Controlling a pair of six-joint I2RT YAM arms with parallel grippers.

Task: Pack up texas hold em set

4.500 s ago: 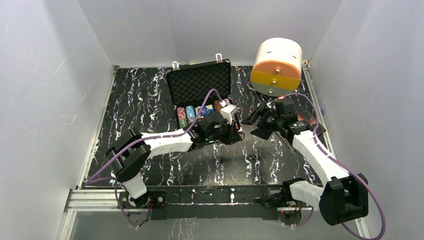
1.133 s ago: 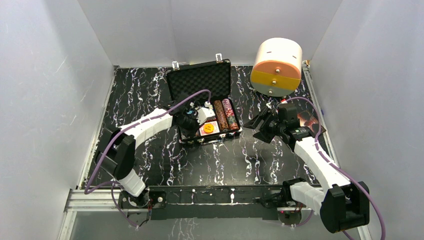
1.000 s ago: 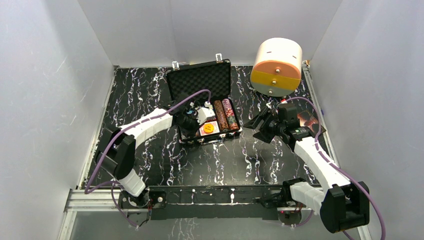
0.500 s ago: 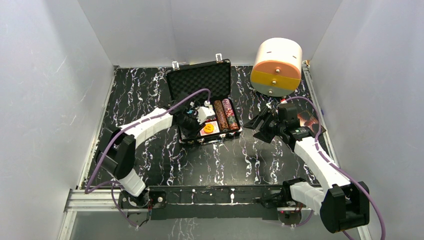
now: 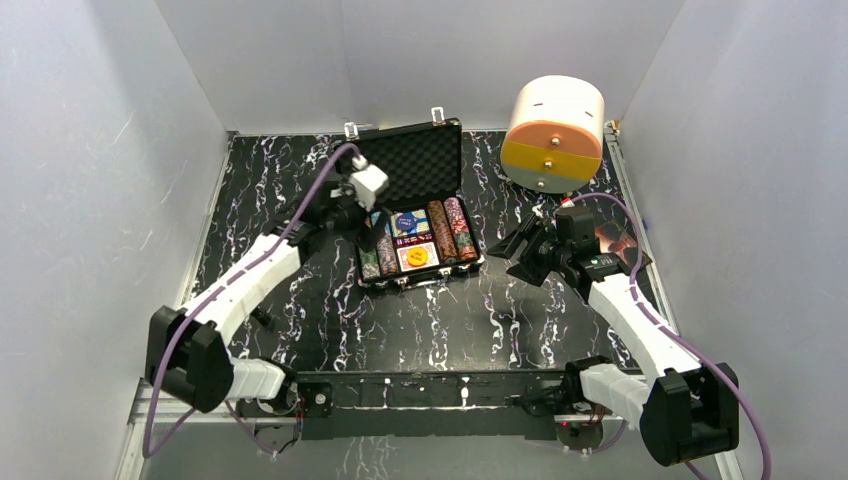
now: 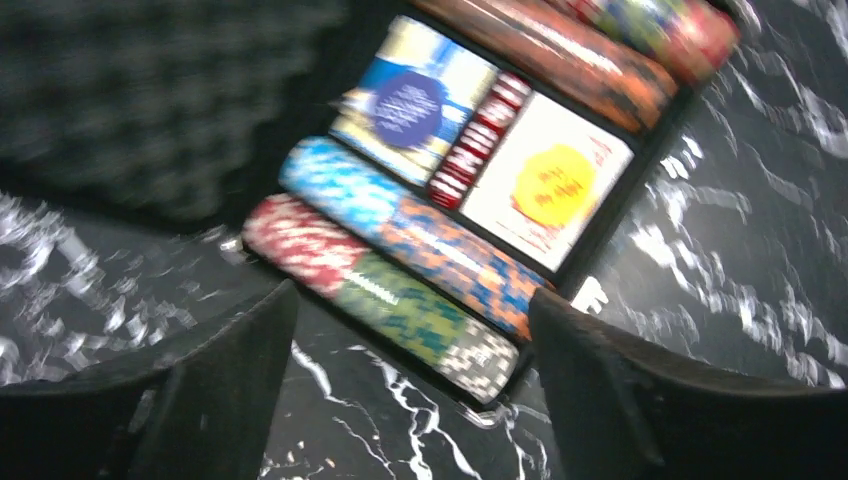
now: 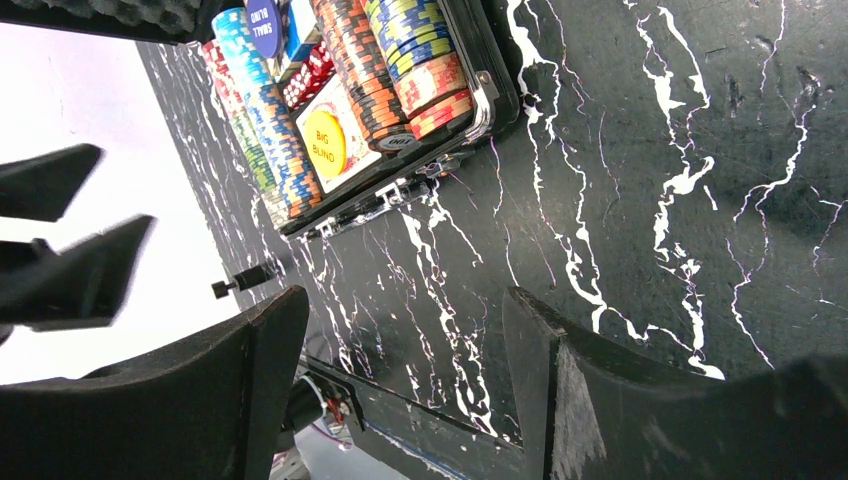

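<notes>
Beside the open briefcase (image 5: 410,165), left pincer (image 6: 410,297) and right pincer (image 7: 405,297) both spread, empty.

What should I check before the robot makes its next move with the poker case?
1. Left gripper open and empty: ok.
2. Right gripper open, beside the briefcase, not touching it: ok.
3. Poker chips lying in their rows: ok.
4. Yellow disc and red dice inside the briefcase: ok.
5. Lid shut: not ok, it stands open.
6. Nothing rising above the rim: cannot tell.
</notes>
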